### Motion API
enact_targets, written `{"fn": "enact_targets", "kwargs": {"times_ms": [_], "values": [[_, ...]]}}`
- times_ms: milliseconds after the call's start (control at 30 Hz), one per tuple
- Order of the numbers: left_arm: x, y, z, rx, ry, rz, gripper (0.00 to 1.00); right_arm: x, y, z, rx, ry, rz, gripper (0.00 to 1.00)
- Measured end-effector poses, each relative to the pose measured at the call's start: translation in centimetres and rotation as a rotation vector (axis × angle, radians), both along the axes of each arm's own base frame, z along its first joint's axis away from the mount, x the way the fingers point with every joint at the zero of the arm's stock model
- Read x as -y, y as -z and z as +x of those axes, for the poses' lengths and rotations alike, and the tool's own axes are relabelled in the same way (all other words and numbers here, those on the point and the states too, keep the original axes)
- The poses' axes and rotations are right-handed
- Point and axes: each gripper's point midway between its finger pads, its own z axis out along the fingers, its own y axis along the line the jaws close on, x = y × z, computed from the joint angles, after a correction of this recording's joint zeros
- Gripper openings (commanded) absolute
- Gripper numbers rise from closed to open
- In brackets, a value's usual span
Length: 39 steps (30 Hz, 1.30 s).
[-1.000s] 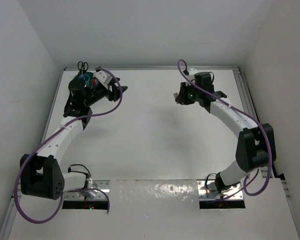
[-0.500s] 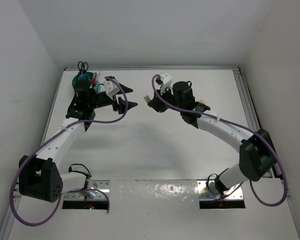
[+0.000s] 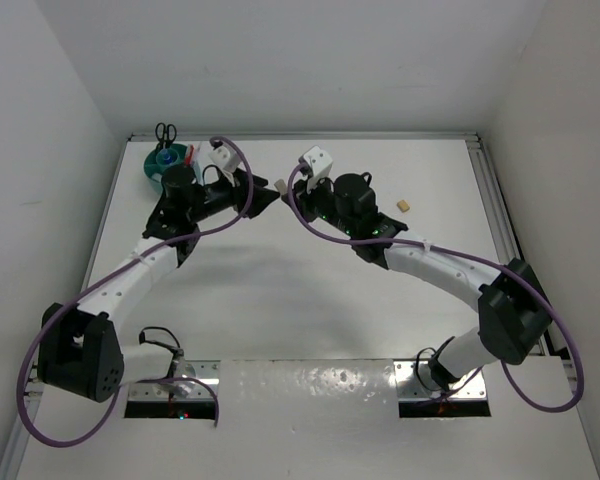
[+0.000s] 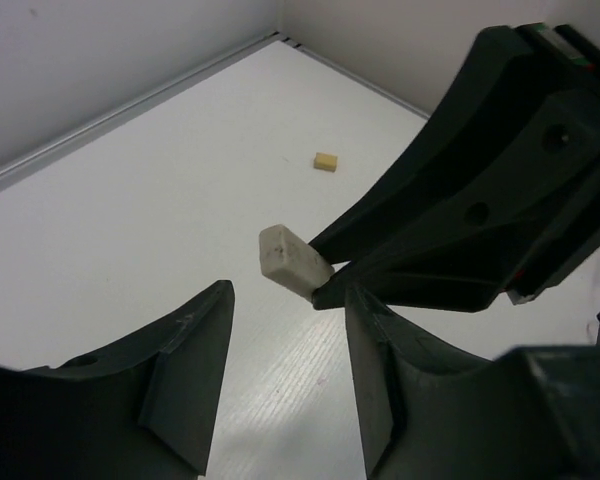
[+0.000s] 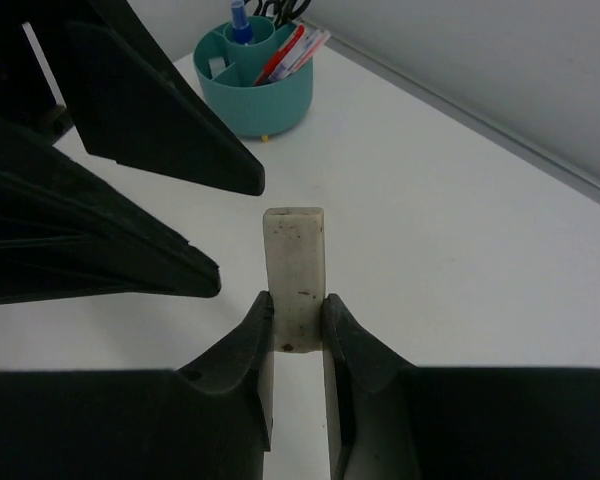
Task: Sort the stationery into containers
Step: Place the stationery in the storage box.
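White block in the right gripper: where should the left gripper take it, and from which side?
Take the white block by its free end, which sticks out past the right gripper, shut only on its base. The left gripper, jaws open, faces that end; coming from opposite the right gripper and closing across the exposed faces looks safest.

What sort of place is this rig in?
Likely a lab test cell: a white table boxed in by white walls, two arms bolted at its near edge, a teal organiser of stationery at the far left.
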Motion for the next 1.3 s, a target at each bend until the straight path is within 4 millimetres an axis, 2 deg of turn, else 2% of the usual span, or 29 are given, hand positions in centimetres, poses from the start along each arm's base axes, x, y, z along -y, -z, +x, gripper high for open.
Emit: {"fn": "enact_targets", "kwargs": {"times_ms": [233, 467, 633, 800, 1000, 1033, 1067, 1100, 1200, 1233, 1300], "values": [[-0.3, 0.7, 1.3, -0.049, -0.078, -0.027, 0.42, -0.4, -0.4, -0.2, 0.02, -0.006, 0.003, 0.0], [0.7, 0.4, 1.1, -0.031, -0.061, -0.051, 0.4, -0.6, -0.3, -0.3, 0.023, -0.012, -0.003, 0.0], [1.1, 1.0, 1.0, -0.039, -0.063, -0.051, 0.23, -0.6, 0.3, -0.2, 0.017, -0.012, -0.013, 0.0], [1.3, 0.8, 1.2, -0.03, -0.075, -0.058, 0.02, -0.6, 0.4, -0.1, 0.016, -0.005, -0.015, 0.0], [1.5, 0.6, 1.2, -0.015, -0.074, -0.059, 0.0, -0.5, 0.3, 0.1, 0.02, 0.004, -0.014, 0.0], [1.5, 0.6, 1.2, -0.014, -0.075, -0.058, 0.0, -0.5, 0.3, 0.1, 0.02, 0.004, -0.014, 0.03], [1.4, 0.6, 1.2, -0.014, -0.076, -0.058, 0.0, -0.5, 0.3, 0.1, 0.02, 0.004, -0.013, 0.13], [1.4, 0.6, 1.3, -0.015, -0.078, -0.058, 0.0, -0.5, 0.4, 0.2, 0.02, 0.004, -0.013, 0.47], [1.3, 0.7, 1.4, -0.013, -0.087, -0.054, 0.0, -0.7, 0.7, 0.3, 0.013, 0.006, -0.008, 0.92], [1.2, 0.8, 1.6, -0.008, -0.093, -0.048, 0.0, -0.8, 0.9, 0.3, 0.008, 0.007, -0.01, 0.99], [0.8, 1.0, 2.0, 0.003, -0.115, -0.031, 0.0, -0.7, 1.4, 0.5, -0.001, 0.017, -0.019, 0.99]]}}
